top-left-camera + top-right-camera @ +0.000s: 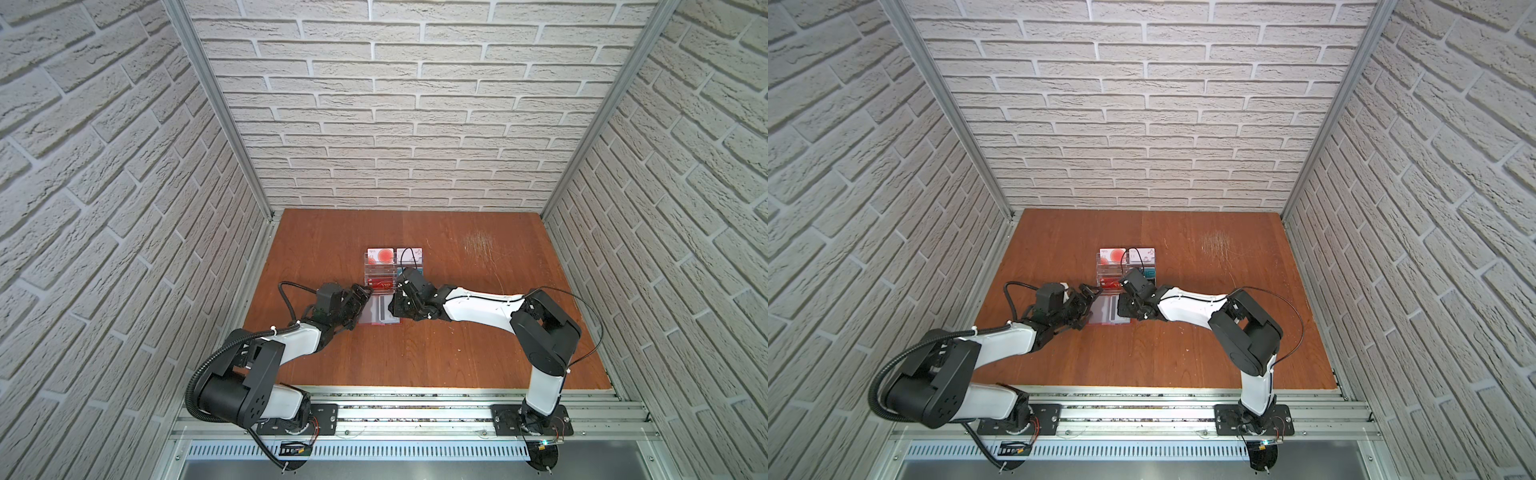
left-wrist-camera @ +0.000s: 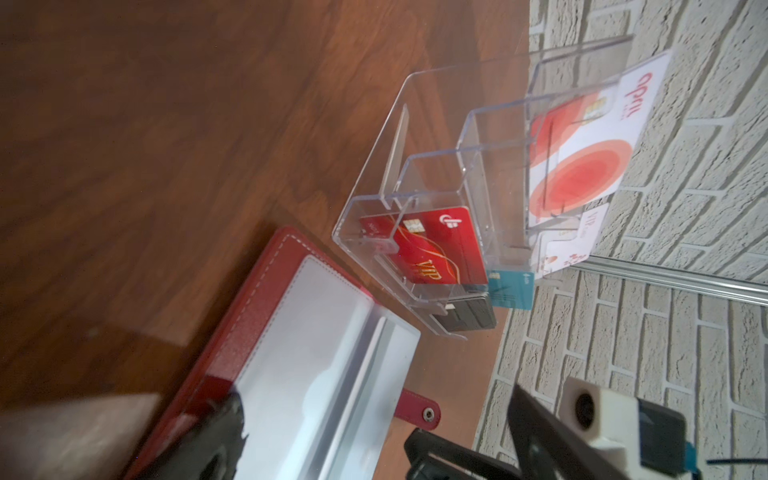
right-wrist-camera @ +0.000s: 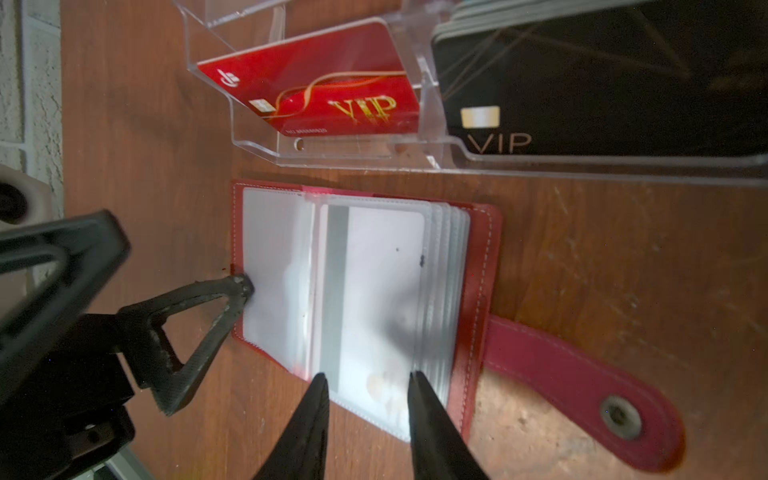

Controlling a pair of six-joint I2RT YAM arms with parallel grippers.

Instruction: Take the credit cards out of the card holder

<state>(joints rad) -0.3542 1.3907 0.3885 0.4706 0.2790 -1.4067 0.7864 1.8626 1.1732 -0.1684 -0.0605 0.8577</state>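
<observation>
Where it stands, white card (image 2: 590, 137) reads "april".

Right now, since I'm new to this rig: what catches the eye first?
The red card holder lies open on the table, a white card in its top sleeve; the left gripper touches one page while the right gripper hovers open at the card's edge. Behind stands a clear rack showing a red VIP card.
</observation>
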